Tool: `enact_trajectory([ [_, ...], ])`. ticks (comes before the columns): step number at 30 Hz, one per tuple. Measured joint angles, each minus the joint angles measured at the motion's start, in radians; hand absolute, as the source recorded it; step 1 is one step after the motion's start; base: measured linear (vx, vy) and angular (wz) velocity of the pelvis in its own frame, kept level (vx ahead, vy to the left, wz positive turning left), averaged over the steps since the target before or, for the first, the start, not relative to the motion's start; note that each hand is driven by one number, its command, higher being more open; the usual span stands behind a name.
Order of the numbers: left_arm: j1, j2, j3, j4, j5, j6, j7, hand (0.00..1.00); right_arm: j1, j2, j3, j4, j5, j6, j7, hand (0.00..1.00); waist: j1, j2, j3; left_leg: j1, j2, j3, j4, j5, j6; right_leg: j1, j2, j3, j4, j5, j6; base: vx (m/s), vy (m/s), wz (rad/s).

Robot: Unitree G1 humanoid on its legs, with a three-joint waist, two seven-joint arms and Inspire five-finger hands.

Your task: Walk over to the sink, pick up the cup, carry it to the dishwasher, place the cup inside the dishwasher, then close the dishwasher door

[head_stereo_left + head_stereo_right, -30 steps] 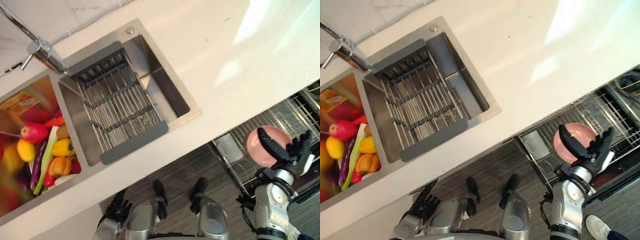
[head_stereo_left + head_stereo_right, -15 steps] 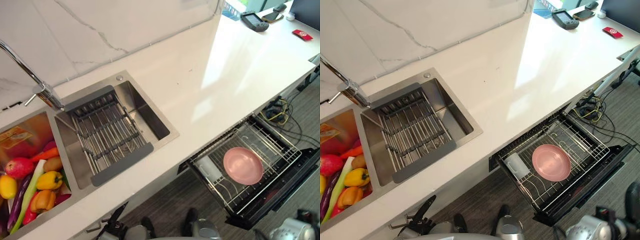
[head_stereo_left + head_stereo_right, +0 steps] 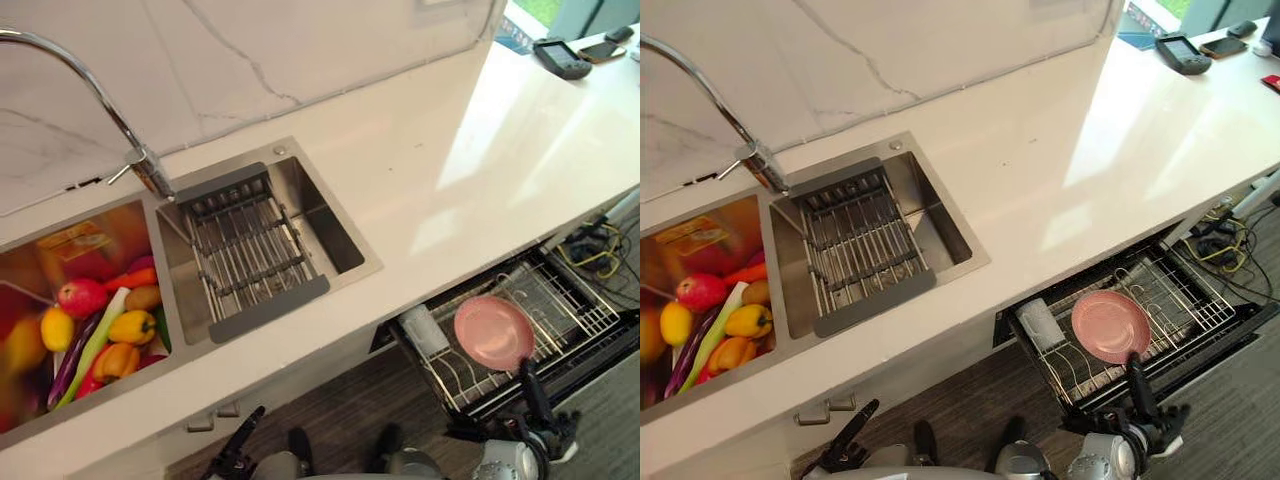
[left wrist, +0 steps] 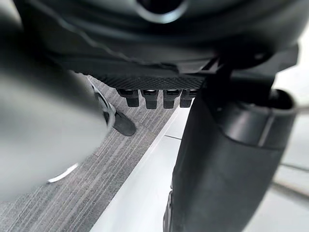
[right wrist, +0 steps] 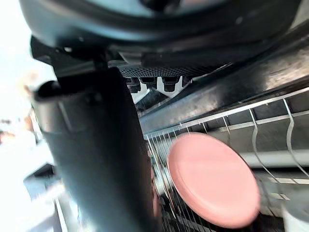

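Left eye view: a white counter runs across, with a steel sink at nine o'clock of centre. A grey drain rack sits in its basin and a curved tap rises at eleven o'clock. Coloured vegetables lie in the neighbouring basin at eight o'clock. At four o'clock the dishwasher rack stands pulled out. The pink dish rests in it, with a white cup just beside it at its nine o'clock. The right hand is near the dish at its six o'clock, one digit pointing straight up. The left hand is at seven o'clock, by the frame's edge.

Right eye view: the dishwasher door lies open beneath the rack at four o'clock. The left hand's fingers stretch out straight and hold nothing.

Left wrist view: the thumb stands apart from the row of fingers, with nothing between them. Past them lie grey striped floor and a pale panel.

Right wrist view: the thumb is spread away from the fingers and the hand is empty. The pink dish sits among the rack's wires beyond, clear of the hand, with the white cup near it.
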Motion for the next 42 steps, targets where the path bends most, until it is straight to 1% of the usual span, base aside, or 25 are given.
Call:
enact_trajectory([
  [2, 0.012, 0.0, -0.012, 0.0, 0.033, -0.001, -0.013, 1.0, -0.004, -0.02, 0.002, 0.0, 0.0, 0.034, 0.057, 1.0, 0.014, 0.003, -0.001, -0.004, -0.002, -0.022, 0.0, 0.006, -0.003, 0.011, 0.0, -0.02, -0.005, 0.0, 0.0, 0.0, 0.003, 0.33],
  [4, 0.035, -0.002, -0.011, 0.003, 0.054, 0.0, -0.027, 1.0, -0.031, -0.04, 0.003, 0.002, 0.001, 0.077, 0.097, 1.0, 0.018, 0.007, -0.001, -0.008, -0.003, -0.039, 0.0, 0.011, -0.006, 0.018, 0.0, -0.037, -0.008, 0.0, 0.0, 0.0, 0.012, 0.32],
  [6, 0.048, 0.002, -0.011, 0.01, 0.079, -0.001, -0.031, 1.0, -0.058, -0.064, 0.009, 0.006, 0.0, 0.11, 0.13, 1.0, 0.024, 0.016, -0.001, -0.013, -0.005, -0.06, 0.001, 0.018, -0.01, 0.026, 0.0, -0.058, -0.008, 0.0, 0.0, 0.0, 0.015, 0.3],
  [8, 0.068, -0.002, -0.011, 0.03, 0.104, -0.003, -0.041, 1.0, -0.091, -0.108, 0.045, 0.007, 0.0, 0.146, 0.15, 1.0, 0.046, 0.031, -0.006, -0.013, -0.006, -0.072, 0.005, 0.022, -0.015, 0.034, -0.001, -0.076, -0.008, 0.0, 0.0, 0.0, 0.019, 0.18],
  [11, 0.09, 0.0, -0.011, 0.032, 0.123, -0.002, -0.047, 1.0, -0.141, -0.129, 0.084, 0.007, 0.004, 0.178, 0.181, 1.0, 0.056, 0.033, -0.005, -0.015, -0.004, -0.088, 0.011, 0.025, -0.019, 0.045, 0.003, -0.087, -0.008, -0.001, -0.002, 0.0, 0.015, 0.15],
  [13, 0.105, -0.001, -0.011, 0.039, 0.125, -0.005, -0.051, 1.0, -0.139, -0.132, 0.11, 0.008, 0.031, 0.19, 0.26, 1.0, 0.061, 0.032, -0.005, -0.015, -0.001, -0.089, 0.016, 0.026, -0.02, 0.046, 0.006, -0.091, -0.009, -0.005, 0.001, -0.02, 0.014, -0.01],
  [14, 0.101, 0.002, -0.008, 0.059, 0.125, -0.008, -0.058, 1.0, -0.139, -0.139, 0.169, 0.007, 0.036, 0.21, 0.318, 1.0, 0.061, 0.032, -0.005, -0.015, 0.002, -0.087, 0.019, 0.027, -0.021, 0.047, 0.012, -0.088, -0.013, -0.004, -0.002, -0.04, 0.014, -0.1],
  [15, 0.1, 0.003, -0.007, 0.063, 0.125, -0.011, -0.063, 1.0, -0.139, -0.136, 0.186, 0.006, 0.046, 0.212, 0.327, 1.0, 0.061, 0.032, -0.005, -0.016, 0.003, -0.087, 0.021, 0.027, -0.021, 0.048, 0.015, -0.088, -0.016, -0.003, -0.003, -0.07, 0.01, -0.09],
  [18, 0.097, -0.003, 0.01, 0.063, 0.141, -0.015, -0.072, 1.0, -0.14, -0.137, 0.243, 0.006, 0.051, 0.252, 0.339, 1.0, 0.064, 0.033, -0.004, -0.033, 0.023, -0.086, 0.033, 0.025, -0.022, 0.048, 0.043, -0.08, -0.045, -0.005, -0.009, -0.08, -0.023, -0.07],
  [19, 0.096, -0.005, 0.022, 0.064, 0.146, -0.015, -0.073, 1.0, -0.134, -0.153, 0.278, 0.006, 0.051, 0.272, 0.354, 1.0, 0.065, 0.033, -0.004, -0.036, 0.029, -0.083, 0.032, 0.025, -0.022, 0.042, 0.051, -0.075, -0.046, -0.007, -0.011, -0.05, -0.044, -0.12],
  [22, 0.093, -0.007, 0.035, 0.063, 0.162, -0.017, -0.073, 1.0, -0.062, -0.196, 0.457, -0.046, 0.032, 0.355, 0.462, 1.0, 0.066, 0.031, -0.004, -0.037, 0.057, -0.078, 0.038, 0.024, -0.022, 0.04, 0.078, -0.071, -0.047, -0.018, -0.029, -0.02, -0.072, -0.06],
  [23, 0.092, -0.009, 0.036, 0.062, 0.162, -0.019, -0.074, 1.0, -0.025, -0.188, 0.547, -0.061, 0.003, 0.386, 0.516, 1.0, 0.067, 0.031, -0.005, -0.044, 0.073, -0.078, 0.048, 0.025, -0.027, 0.038, 0.093, -0.072, -0.047, -0.027, -0.042, 0.02, -0.106, -0.01],
  [24, 0.09, -0.01, 0.035, 0.062, 0.162, -0.024, -0.076, 1.0, -0.005, -0.183, 0.595, -0.059, -0.03, 0.409, 0.547, 1.0, 0.067, 0.028, -0.009, -0.053, 0.08, -0.078, 0.055, 0.025, -0.028, 0.032, 0.099, -0.073, -0.046, -0.032, -0.05, 0.03, -0.084, 0.01],
  [25, 0.088, -0.012, 0.035, 0.061, 0.163, -0.028, -0.077, 1.0, 0.009, -0.183, 0.619, -0.058, -0.067, 0.429, 0.567, 1.0, 0.069, 0.027, -0.013, -0.06, 0.084, -0.078, 0.057, 0.025, -0.028, 0.027, 0.102, -0.075, -0.046, -0.034, -0.053, 0.05, -0.064, 0.1],
  [26, 0.082, -0.019, 0.031, 0.061, 0.165, -0.041, -0.078, 1.0, 0.026, -0.172, 0.663, -0.038, -0.16, 0.462, 0.6, 1.0, 0.07, 0.029, -0.017, -0.068, 0.089, -0.077, 0.062, 0.025, -0.027, 0.023, 0.106, -0.084, -0.046, -0.04, -0.062, 0.06, -0.035, 0.15],
  [27, 0.079, -0.022, 0.031, 0.06, 0.165, -0.048, -0.083, 1.0, 0.032, -0.165, 0.679, -0.015, -0.225, 0.473, 0.609, 1.0, 0.071, 0.027, -0.016, -0.069, 0.092, -0.074, 0.062, 0.025, -0.027, 0.023, 0.106, -0.088, -0.043, -0.043, -0.066, 0.08, -0.022, 0.27],
  [29, 0.075, -0.022, 0.024, 0.051, 0.164, -0.057, -0.103, 1.0, 0.018, -0.143, 0.71, 0.108, -0.45, 0.5, 0.588, 1.0, 0.08, 0.022, -0.017, -0.073, 0.095, -0.065, 0.057, 0.025, -0.027, 0.022, 0.104, -0.106, -0.037, -0.051, -0.077, 0.08, 0.018, 0.23],
  [30, 0.074, -0.022, 0.021, 0.05, 0.164, -0.057, -0.11, 1.0, 0.002, -0.141, 0.705, 0.141, -0.484, 0.5, 0.572, 1.0, 0.08, 0.021, -0.017, -0.073, 0.095, -0.065, 0.054, 0.026, -0.027, 0.022, 0.104, -0.11, -0.036, -0.051, -0.077, 0.09, 0.055, 0.19],
  [31, 0.071, -0.022, 0.012, 0.048, 0.164, -0.053, -0.118, 1.0, -0.024, -0.13, 0.667, 0.208, -0.526, 0.494, 0.521, 1.0, 0.082, 0.02, -0.016, -0.072, 0.093, -0.065, 0.049, 0.028, -0.028, 0.023, 0.099, -0.118, -0.031, -0.05, -0.071, 0.09, 0.083, 0.19],
  [32, 0.07, -0.018, 0.005, 0.047, 0.163, -0.048, -0.127, 1.0, -0.044, -0.118, 0.607, 0.266, -0.549, 0.482, 0.463, 1.0, 0.084, 0.02, -0.016, -0.065, 0.09, -0.065, 0.041, 0.032, -0.031, 0.027, 0.094, -0.123, -0.022, -0.053, -0.06, 0.09, 0.094, 0.16],
  [34, 0.07, -0.008, -0.015, 0.049, 0.159, -0.048, -0.148, 1.0, -0.058, -0.118, 0.555, 0.311, -0.553, 0.467, 0.401, 1.0, 0.084, 0.019, -0.016, -0.053, 0.083, -0.063, 0.031, 0.035, -0.033, 0.029, 0.083, -0.124, -0.009, -0.058, -0.052, 0.1, 0.117, 0.05],
  [35, 0.065, 0.005, -0.033, 0.063, 0.137, -0.043, -0.176, 1.0, -0.062, -0.121, 0.516, 0.337, -0.562, 0.455, 0.348, 1.0, 0.083, 0.016, -0.016, -0.042, 0.074, -0.06, 0.022, 0.044, -0.036, 0.034, 0.072, -0.124, 0.0, -0.058, -0.044, 0.14, 0.143, 0.01],
  [38, 0.058, 0.015, -0.052, 0.069, 0.099, -0.022, -0.213, 1.0, -0.061, -0.137, 0.472, 0.372, -0.61, 0.452, 0.298, 1.0, 0.082, 0.01, -0.017, -0.021, 0.056, -0.051, -0.002, 0.045, -0.034, 0.035, 0.047, -0.122, 0.025, -0.062, -0.033, 0.12, 0.129, 0.01],
  [40, 0.047, 0.021, -0.053, 0.069, 0.099, -0.008, -0.235, 1.0, -0.06, -0.143, 0.438, 0.411, -0.64, 0.454, 0.276, 1.0, 0.082, 0.0, -0.015, -0.017, 0.045, -0.043, 0.017, 0.021, -0.022, 0.035, 0.019, -0.123, 0.064, -0.086, -0.014, 0.13, 0.13, 0.02],
  [42, 0.043, 0.028, -0.053, 0.069, 0.102, 0.005, -0.24, 1.0, -0.052, -0.143, 0.387, 0.438, -0.655, 0.464, 0.248, 1.0, 0.081, -0.011, -0.017, -0.034, 0.041, -0.001, 0.128, -0.059, 0.001, 0.035, -0.028, -0.112, 0.136, -0.13, 0.016, 0.15, 0.157, -0.08],
])
